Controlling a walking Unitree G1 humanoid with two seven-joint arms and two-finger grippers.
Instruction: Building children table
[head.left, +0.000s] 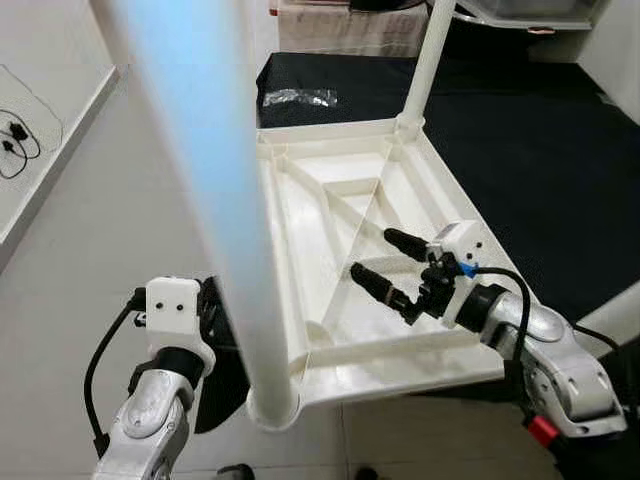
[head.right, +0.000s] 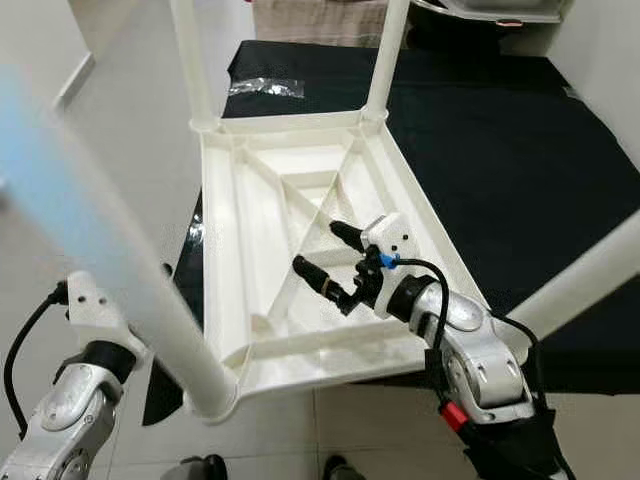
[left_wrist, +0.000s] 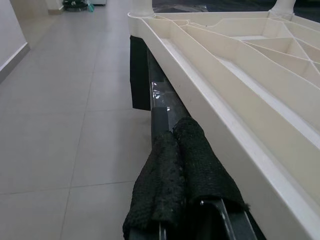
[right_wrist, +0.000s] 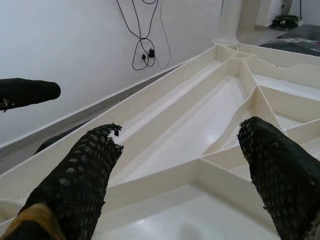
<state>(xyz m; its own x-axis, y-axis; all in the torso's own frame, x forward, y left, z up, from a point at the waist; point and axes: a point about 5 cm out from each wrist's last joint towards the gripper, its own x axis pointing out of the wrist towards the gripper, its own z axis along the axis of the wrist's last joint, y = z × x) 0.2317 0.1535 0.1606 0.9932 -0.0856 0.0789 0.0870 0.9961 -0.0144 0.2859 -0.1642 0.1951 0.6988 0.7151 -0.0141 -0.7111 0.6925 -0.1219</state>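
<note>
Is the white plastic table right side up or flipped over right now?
Flipped over. The white plastic children's table shows its ribbed underside facing up, with white legs pointing upward from the corners.

- Pale grey glossy tiled floor (head.left: 120, 200) with thin grout lines.
- Plain white wall (right_wrist: 65, 45) with a low skirting; black tangled cables (right_wrist: 145, 47) hang against it.
- Large black cloth (head.left: 540, 150) covers a work table on the right.
</note>
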